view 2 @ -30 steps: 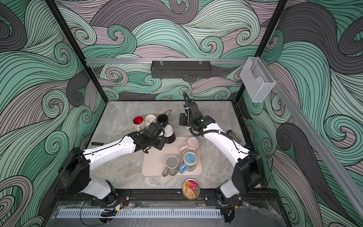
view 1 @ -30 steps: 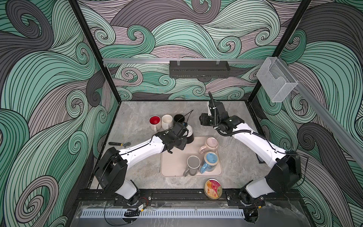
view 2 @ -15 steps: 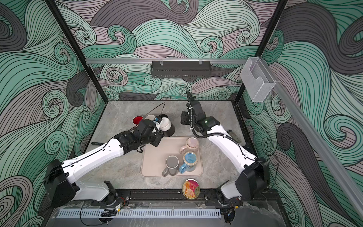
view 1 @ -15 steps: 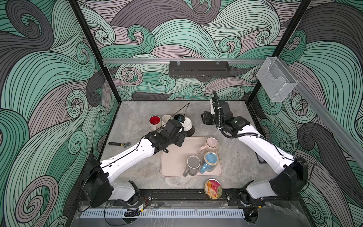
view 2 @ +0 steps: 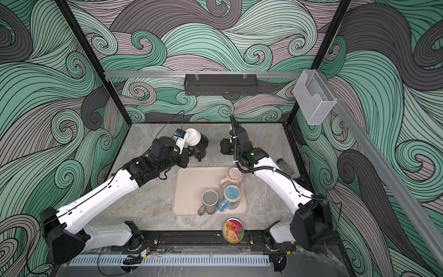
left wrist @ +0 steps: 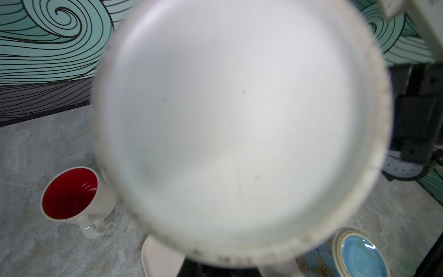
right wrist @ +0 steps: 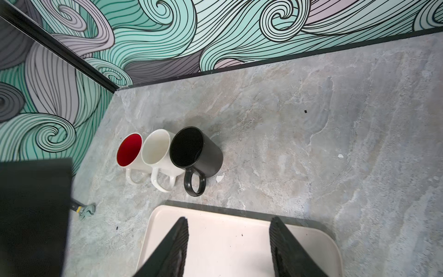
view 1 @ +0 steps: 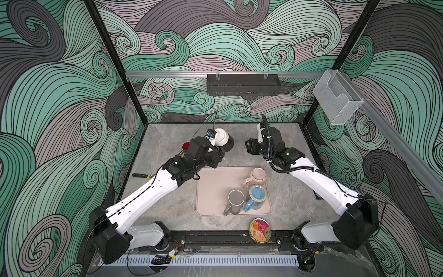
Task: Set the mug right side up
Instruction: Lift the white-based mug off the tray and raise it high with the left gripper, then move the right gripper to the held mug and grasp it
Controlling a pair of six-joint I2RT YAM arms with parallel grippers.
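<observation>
Over the far middle of the table, the white mug (view 1: pixel 221 137) hangs tilted in the clenched left gripper (view 1: pixel 214 144), whose fingers I can't make out. The left wrist view shows mostly the mug's blurred, pale round base. It overlaps the black mug (view 1: pixel 229 145); whether they touch I can't tell. To the left, the arm hides most of the red-lined mug (view 1: pixel 185 145). To the right, the right gripper (right wrist: pixel 230 219) hovers, jaws apart and empty.

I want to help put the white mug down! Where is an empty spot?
The tray is bare on its left half, up to the grey mug. The table is bare right of the black mug. Crowded: the tray's right side, where the pink mug and blue mug bunch with the grey mug.
</observation>
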